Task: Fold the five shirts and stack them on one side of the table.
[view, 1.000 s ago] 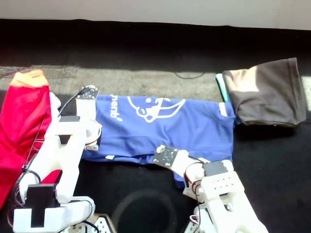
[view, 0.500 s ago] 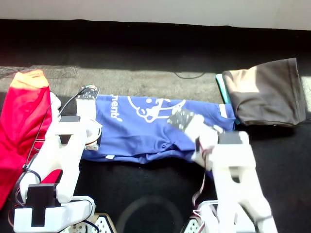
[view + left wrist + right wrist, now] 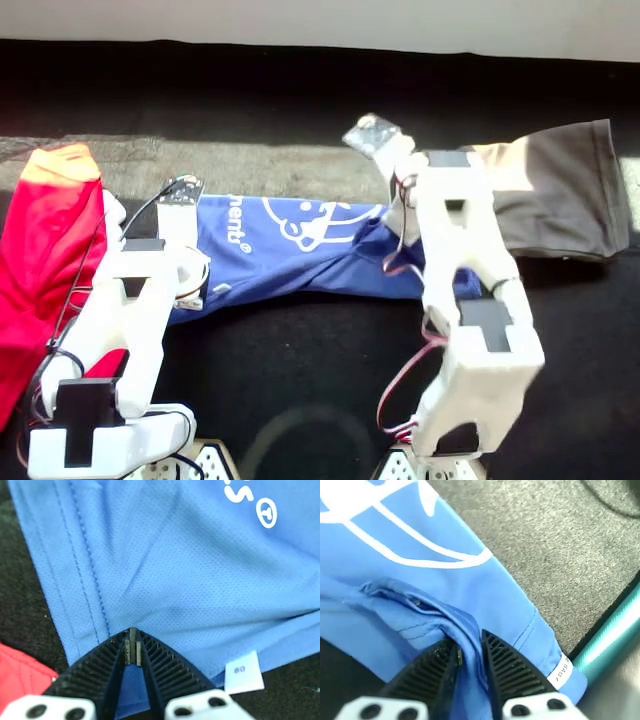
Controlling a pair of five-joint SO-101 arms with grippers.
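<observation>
A blue shirt (image 3: pixel 290 255) with white print lies across the table's middle, its near edge lifted toward the back on the right. My left gripper (image 3: pixel 197 285) is shut on the shirt's left edge (image 3: pixel 150 580), next to a white size tag (image 3: pixel 243 672). Stretched far over the table, my right gripper (image 3: pixel 392 222) is shut on a bunched fold of blue fabric (image 3: pixel 445 615). A red shirt (image 3: pixel 50 250) lies loose at the far left. A folded dark brown shirt (image 3: pixel 555 190) sits at the back right on a teal one (image 3: pixel 458 180).
A grey mat (image 3: pixel 280 165) covers the table behind the blue shirt, and black cloth (image 3: pixel 300 370) spreads in front of it. The teal edge (image 3: pixel 615 630) lies close beside my right gripper. A thin cable (image 3: pixel 385 155) runs over the mat.
My right gripper has carried the blue shirt's near edge from the front of the table to the back right, narrowing the shirt. The left arm has stayed put.
</observation>
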